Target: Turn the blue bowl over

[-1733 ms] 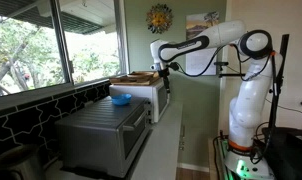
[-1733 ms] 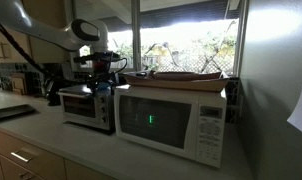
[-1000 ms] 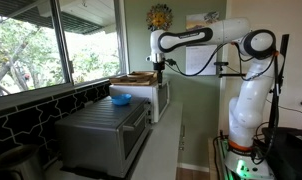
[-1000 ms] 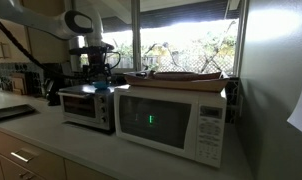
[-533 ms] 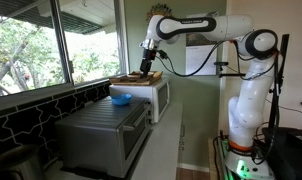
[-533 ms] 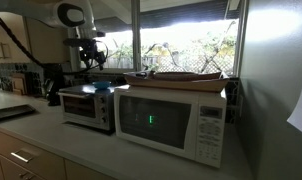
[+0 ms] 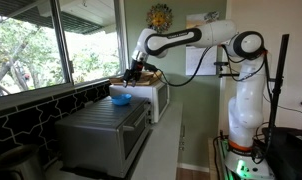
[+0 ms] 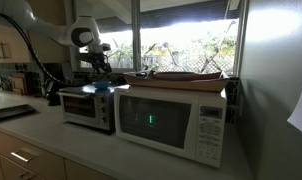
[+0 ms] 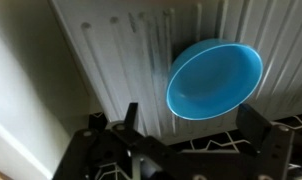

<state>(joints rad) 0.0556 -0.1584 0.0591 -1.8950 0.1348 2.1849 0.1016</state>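
On top of the grey oven (image 7: 99,128) sat the blue bowl (image 7: 120,98), at the end of the oven closest to the white microwave (image 7: 154,97). From the wrist view the blue bowl (image 9: 214,78) seemed to lie with its hollow side up, because a pale rim and a smooth inside showed. It rested on the ridged oven top (image 9: 121,50), close to one edge. So the job was not yet done. Nothing was touching the bowl, and all of the turning over was left to do. The pincer (image 7: 131,76) hung in the air just above the bowl and a little to one side. In the wrist view the pincer (image 9: 191,118) was spread wide, with one finger on each side and nothing between them. I think it had to come down, take the rim, and tip the bowl over. Above the bowl the air was free, so coming straight down looked easy. The sides were tighter. The microwave stood just beside the oven, and a flat brown tray (image 8: 187,74) lay on top of it. A dark tiled wall (image 7: 21,122) and a big window (image 7: 36,45) ran along the back. The bowl could slide off the near edge if it got pushed, down toward the tabletop (image 8: 81,142) below.
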